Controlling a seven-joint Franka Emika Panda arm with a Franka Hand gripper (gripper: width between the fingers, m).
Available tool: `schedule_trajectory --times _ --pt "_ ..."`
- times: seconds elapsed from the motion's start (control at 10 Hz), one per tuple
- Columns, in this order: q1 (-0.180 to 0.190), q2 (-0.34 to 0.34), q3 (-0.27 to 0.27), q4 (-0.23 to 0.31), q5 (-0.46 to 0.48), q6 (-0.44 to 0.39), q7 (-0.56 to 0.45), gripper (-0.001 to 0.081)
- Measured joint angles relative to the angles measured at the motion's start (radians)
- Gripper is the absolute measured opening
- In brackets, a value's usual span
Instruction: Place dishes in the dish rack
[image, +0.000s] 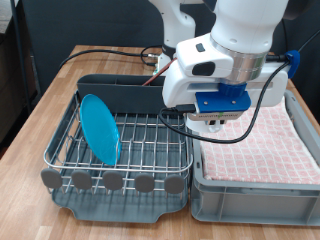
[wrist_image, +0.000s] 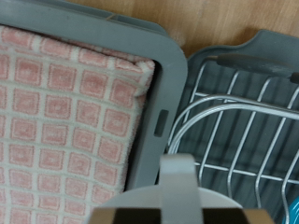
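Note:
My gripper (image: 218, 124) hangs over the line where the dish rack (image: 150, 142) meets the grey bin, and is shut on the white mug (image: 214, 126). In the wrist view the mug's rim and handle (wrist_image: 177, 179) fill the lower middle, above the bin wall and the rack's wire grid (wrist_image: 245, 121). The light-blue plate (image: 99, 127) stands on edge in the rack's wires at the exterior view's left; a sliver shows in the wrist view (wrist_image: 292, 207). The wooden spoon is not in view.
The grey bin (image: 250, 192) lined with pink checked cloth (image: 268, 140) sits right of the rack; its wall (wrist_image: 164, 110) and cloth (wrist_image: 65, 103) show in the wrist view. The tall caddy (image: 120, 92) stands at the rack's back. Round tabs (image: 112, 181) line its front edge.

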Motion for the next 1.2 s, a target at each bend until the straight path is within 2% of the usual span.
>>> schedule_trajectory --times 0.3,0.6,0.9,1.2 --pt "-0.027 0.021 -0.006 0.040 0.003 -0.014 -0.025 0.0072" --pt "-0.053 0.087 -0.006 0.142 0.027 -0.030 -0.029 0.0072" --pt "-0.055 0.160 -0.005 0.255 0.045 -0.080 -0.013 0.0072" --pt "-0.055 0.227 -0.006 0.326 0.046 -0.097 -0.001 0.0072"
